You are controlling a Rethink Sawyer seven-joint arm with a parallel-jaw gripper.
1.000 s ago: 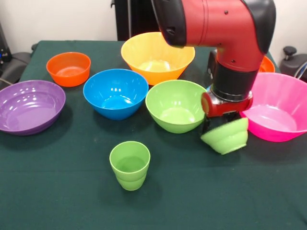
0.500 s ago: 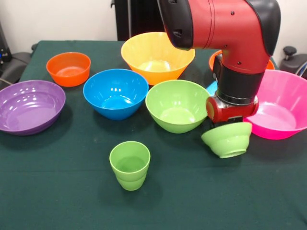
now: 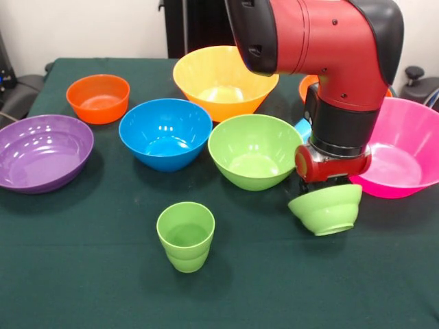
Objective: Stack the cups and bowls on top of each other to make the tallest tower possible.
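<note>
- The arm drops in from the top, wrist straight down, and the gripper is tucked under the red wrist ring, mostly hidden.
- Right below the gripper is a small green bowl, tilted, rim up against the gripper. Whether it is pinched at the rim can't be made out.
- Whether that small bowl touches the worktop or rides just above it can't be told.
- Just to the picture-left of the gripper sits the bigger green bowl, upright and open.
- Further out on that side: the blue bowl, then the purple bowl at the far left edge.
- Behind those, the orange bowl is well apart from the gripper, and the big yellow-orange bowl stands partly behind the arm.
- Picture-right of the gripper, close by, is the pink bowl, partly covered by the wrist.
- Behind the arm peeks a second orange rim, and a sliver of light blue shows between the big green bowl and the wrist.
- Nearer the camera and left of the gripper, the green cup stands upright, alone.
</note>
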